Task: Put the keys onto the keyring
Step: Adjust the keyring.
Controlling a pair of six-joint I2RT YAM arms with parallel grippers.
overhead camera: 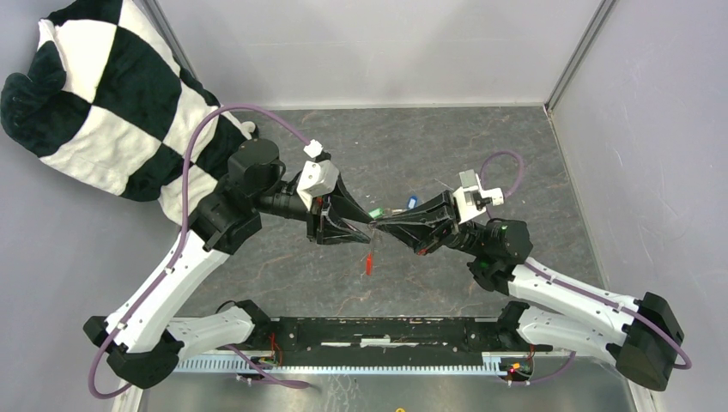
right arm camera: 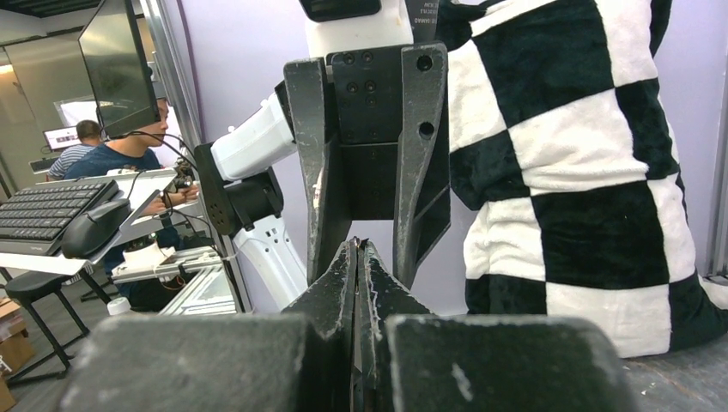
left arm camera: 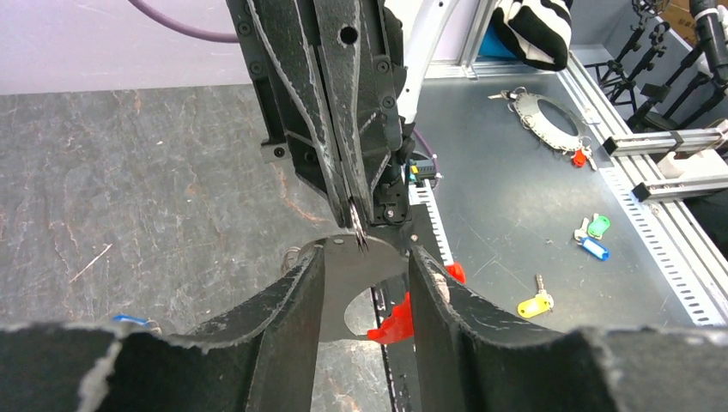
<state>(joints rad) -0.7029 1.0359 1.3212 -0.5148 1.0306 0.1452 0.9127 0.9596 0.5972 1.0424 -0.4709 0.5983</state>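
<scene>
Held aloft at the centre of the left wrist view, the keyring (left arm camera: 339, 275): a grey metal plate with a hole, red tag (left arm camera: 391, 326) dangling beneath. Not yet held by the half-spread left gripper (left arm camera: 365, 257), which is closing around it. Held from the top of the frame by the right gripper (left arm camera: 358, 233), pressed tight together, with a sliver of silver metal at the tips too small to name. In the top view, green key head (overhead camera: 375, 211) just beside that meeting point and blue key head (overhead camera: 410, 202) slightly right of it; gripped or lying on the desk (overhead camera: 429, 146), impossible to tell. By all appearances, a handover from right to left. To do it well: keep the plate steady between the left fingers, keep the pinch on the right firm until they close, work slowly at the rim, avoid twisting against the left fingers, watch the tag for swing. Only from above: both arms nose to nose over the desk. Only from the left wrist: plate and hole up close, plus spare tagged keys (left arm camera: 598, 225) on a metal tray (left arm camera: 515, 197) at right. From the right wrist: no keyring at all, just the left gripper head-on past closed fingers, the checkered plush, and a man at a keyboard (right arm camera: 129, 142) far left.
</scene>
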